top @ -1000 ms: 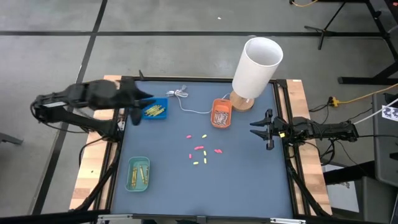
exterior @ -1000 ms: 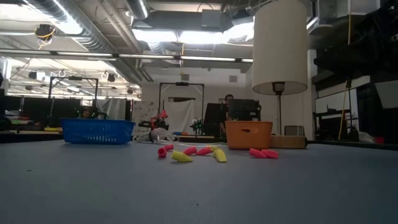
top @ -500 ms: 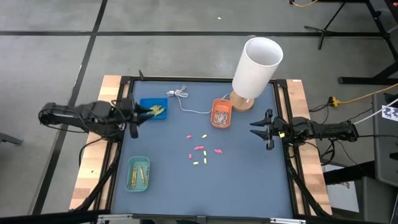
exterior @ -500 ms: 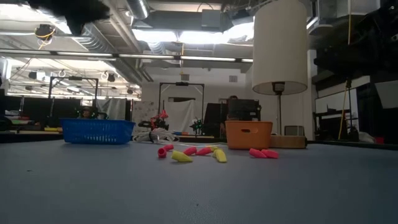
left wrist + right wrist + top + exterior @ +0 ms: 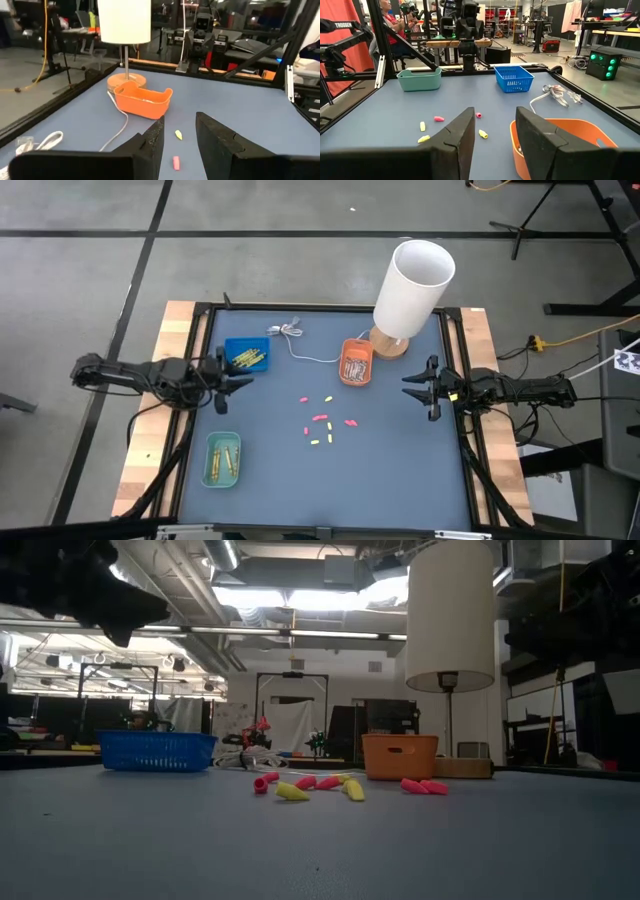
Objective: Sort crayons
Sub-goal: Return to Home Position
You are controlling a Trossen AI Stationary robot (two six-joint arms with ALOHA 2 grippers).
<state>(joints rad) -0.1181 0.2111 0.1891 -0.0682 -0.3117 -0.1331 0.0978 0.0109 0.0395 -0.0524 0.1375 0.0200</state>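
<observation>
Loose pink and yellow crayons (image 5: 320, 418), short stubby sticks with tapered ends, lie flat in the middle of the matte grey-blue tabletop (image 5: 400, 470), their long axes pointing various ways. More fill the blue mesh plastic bin (image 5: 246, 356), the orange bin (image 5: 356, 364) and the teal bin (image 5: 222, 459). The left pincer (image 5: 240, 376) hovers released beside the blue bin. The right pincer (image 5: 408, 387), also released, waits near the right edge.

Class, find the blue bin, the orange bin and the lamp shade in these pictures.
blue bin (image 5: 158, 752): low view, on its front mesh wall.
orange bin (image 5: 400, 757): low view, on its front wall.
lamp shade (image 5: 404, 300): high view, on its white outer side.
</observation>
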